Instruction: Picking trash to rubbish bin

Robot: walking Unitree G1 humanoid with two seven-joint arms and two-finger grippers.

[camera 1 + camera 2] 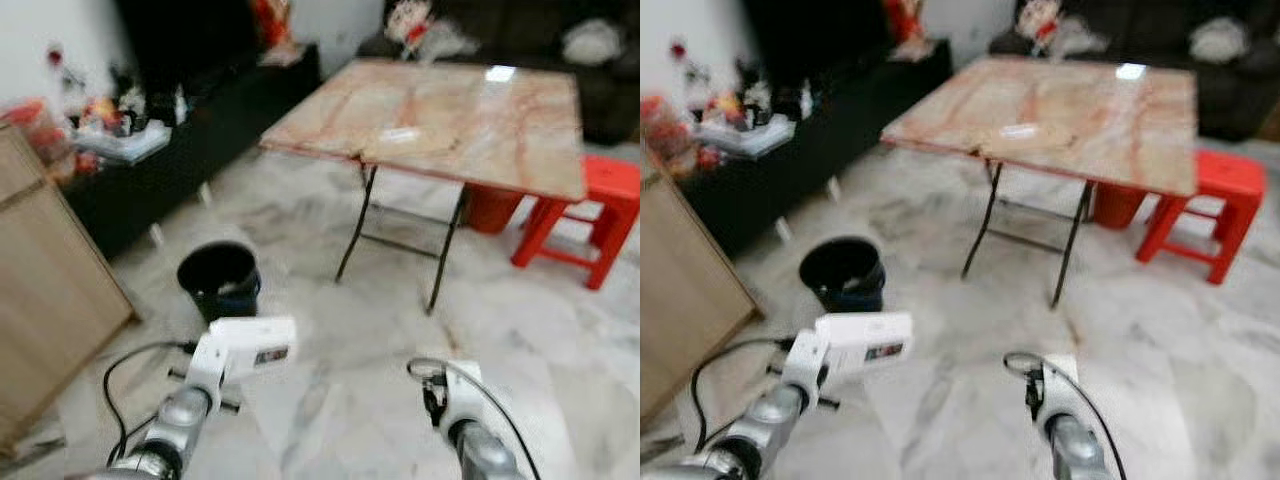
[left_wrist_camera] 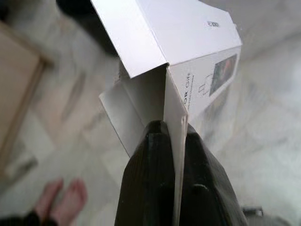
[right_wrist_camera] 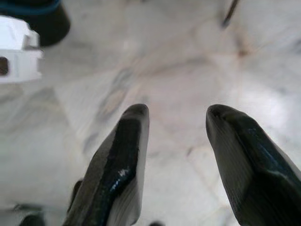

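Note:
My left gripper (image 2: 173, 134) is shut on a flap of a white cardboard box (image 1: 251, 346), held out above the marble floor. The same white box (image 2: 183, 37) has small print and a picture on its side. A black round bin (image 1: 219, 279) stands on the floor just beyond the box, slightly to its left. My right gripper (image 3: 176, 115) is open over bare floor with nothing between its fingers; its wrist (image 1: 452, 398) shows low at the right. The white box (image 3: 16, 56) also edges into the right wrist view, with the bin (image 3: 37, 16) behind it.
A folding table (image 1: 450, 120) with a marbled top stands ahead on thin black legs. A red stool (image 1: 590, 215) and a red bucket (image 1: 492, 208) sit past it. A dark low cabinet (image 1: 170, 150) runs along the left, a wooden panel (image 1: 45, 290) nearer. A person's bare feet (image 2: 61, 200) stand close by.

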